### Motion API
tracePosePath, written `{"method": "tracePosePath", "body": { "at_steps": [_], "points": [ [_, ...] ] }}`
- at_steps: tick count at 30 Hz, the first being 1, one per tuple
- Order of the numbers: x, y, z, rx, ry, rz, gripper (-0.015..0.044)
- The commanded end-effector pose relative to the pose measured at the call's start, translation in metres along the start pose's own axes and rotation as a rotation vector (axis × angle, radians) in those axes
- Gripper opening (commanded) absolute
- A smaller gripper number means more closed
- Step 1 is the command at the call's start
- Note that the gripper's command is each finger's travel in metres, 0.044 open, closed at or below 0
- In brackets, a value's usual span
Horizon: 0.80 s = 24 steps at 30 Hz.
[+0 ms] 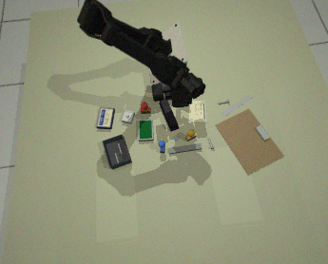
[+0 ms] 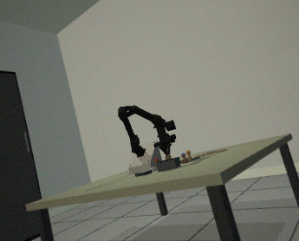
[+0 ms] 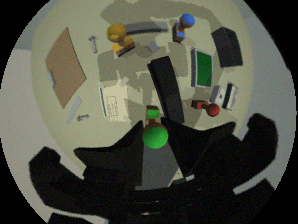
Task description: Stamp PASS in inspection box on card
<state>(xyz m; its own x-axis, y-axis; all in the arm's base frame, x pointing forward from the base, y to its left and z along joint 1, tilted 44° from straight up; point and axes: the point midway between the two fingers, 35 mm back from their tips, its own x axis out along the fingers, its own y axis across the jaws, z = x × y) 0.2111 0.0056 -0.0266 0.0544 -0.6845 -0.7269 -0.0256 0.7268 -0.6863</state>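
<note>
Claw [image 1: 182, 102] [image 2: 167, 155] [image 3: 152, 121], lower centre of wrist view: partly open, clamped on green-knobbed stamp [image 3: 155, 136].

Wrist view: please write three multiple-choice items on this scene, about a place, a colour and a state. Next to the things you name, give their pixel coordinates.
1. Where is the small grey clip [image 1: 262, 133] [image 3: 51, 78]?
A) inside the black tray
B) on the brown rectangular board [image 1: 241, 147] [image 2: 213, 152] [image 3: 65, 70]

2. What colour is the rectangular ink pad's [image 1: 145, 129] [image 3: 202, 68] surface?
A) green
B) red

3. How is the black gripper [image 1: 182, 101] [image 2: 167, 153] [image 3: 152, 121]?
A) open, empty
B) shut on the green-knobbed stamp [image 2: 167, 156] [image 3: 155, 136]

Right letters:
1 B: the clip lies near one board edge.
2 A: green fills its pale frame.
3 B: the stamp sits between the fingertips.
</note>
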Motion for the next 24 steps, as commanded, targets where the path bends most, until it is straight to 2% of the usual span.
{"method": "tracePosePath", "body": {
  "at_steps": [1,24],
  "points": [
    [-0.003,0.001,0.002,0.007,-0.002,0.006,0.0],
    [-0.014,0.0,0.002,0.007,-0.002,0.008,0.0]
  ]
}}
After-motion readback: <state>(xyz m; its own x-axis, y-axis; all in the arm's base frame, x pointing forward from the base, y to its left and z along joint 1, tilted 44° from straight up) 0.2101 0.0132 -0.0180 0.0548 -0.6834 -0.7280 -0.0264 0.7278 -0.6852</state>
